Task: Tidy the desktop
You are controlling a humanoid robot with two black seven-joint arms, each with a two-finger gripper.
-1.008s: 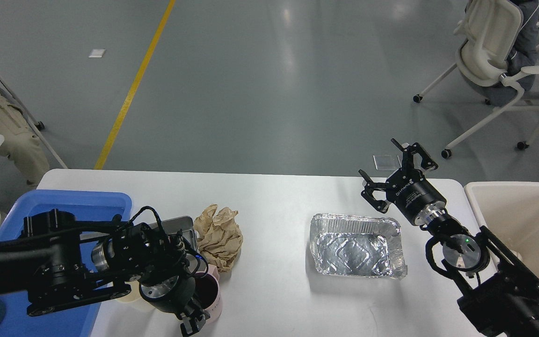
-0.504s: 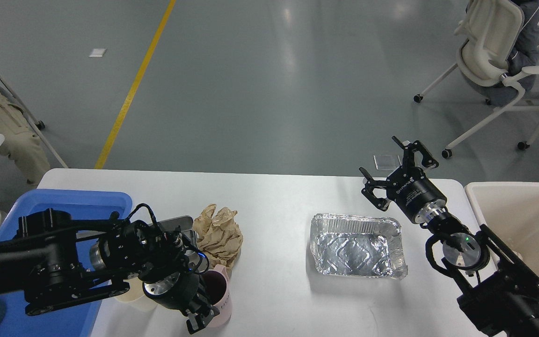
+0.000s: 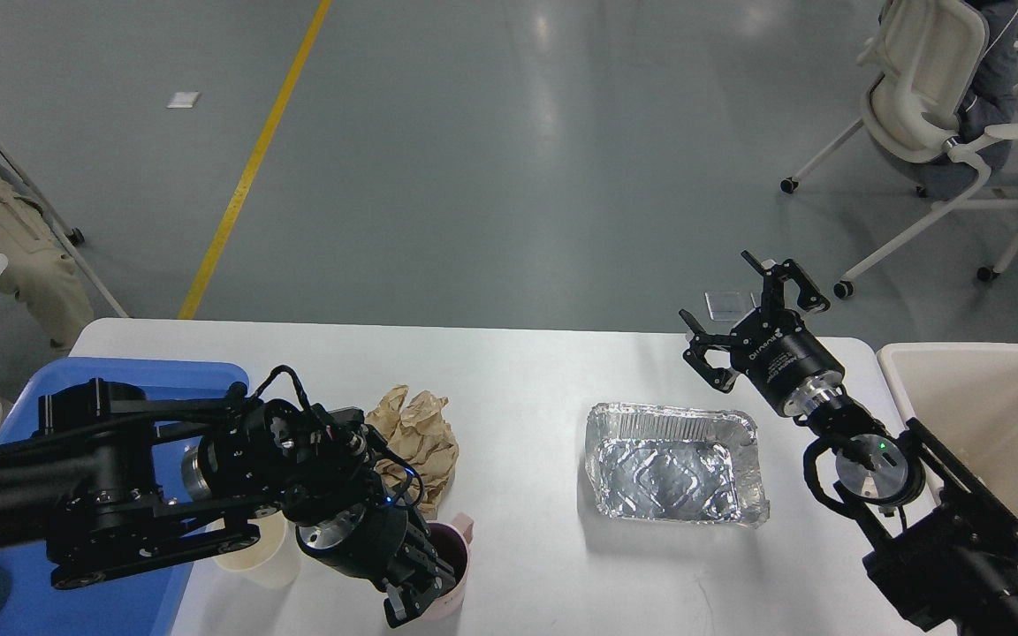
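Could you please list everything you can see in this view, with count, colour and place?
desktop: one, white, across the lower half of the view
tray: one, blue plastic, at the desktop's left end
bin: one, cream, just past the desktop's right end
foil container: one, silver, empty, right of centre on the desktop
crumpled paper: one, brown, left of centre on the desktop
pink mug: one, near front edge, under the left gripper
cream cup: one, beside the tray, partly hidden by the left arm
office chair: one, white, on the floor at upper right
floor line: one, yellow, upper left
left gripper: black, at the mug's rim, grip unclear
right gripper: black, open, above the desktop's far right edge
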